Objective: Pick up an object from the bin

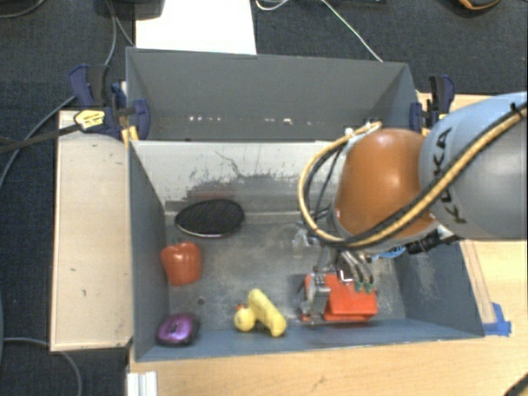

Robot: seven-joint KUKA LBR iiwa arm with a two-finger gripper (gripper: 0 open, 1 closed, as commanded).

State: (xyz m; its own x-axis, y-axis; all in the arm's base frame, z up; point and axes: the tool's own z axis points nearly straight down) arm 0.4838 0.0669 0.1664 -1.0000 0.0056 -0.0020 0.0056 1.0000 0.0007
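Note:
An orange-red blocky thing (353, 303) lies near the bin's front wall, right of the middle. My gripper (316, 294) is low over its left end, touching or nearly touching it; the arm's orange cover hides the upper part. A yellow toy-like thing (261, 313) with a rounded knob lies just to the left of the gripper on the bin floor.
A red pepper-shaped thing (181, 263) stands at the left, a black oval thing (210, 218) behind it, and a purple thing (176, 329) in the front left corner. The bin's front wall is close below the gripper.

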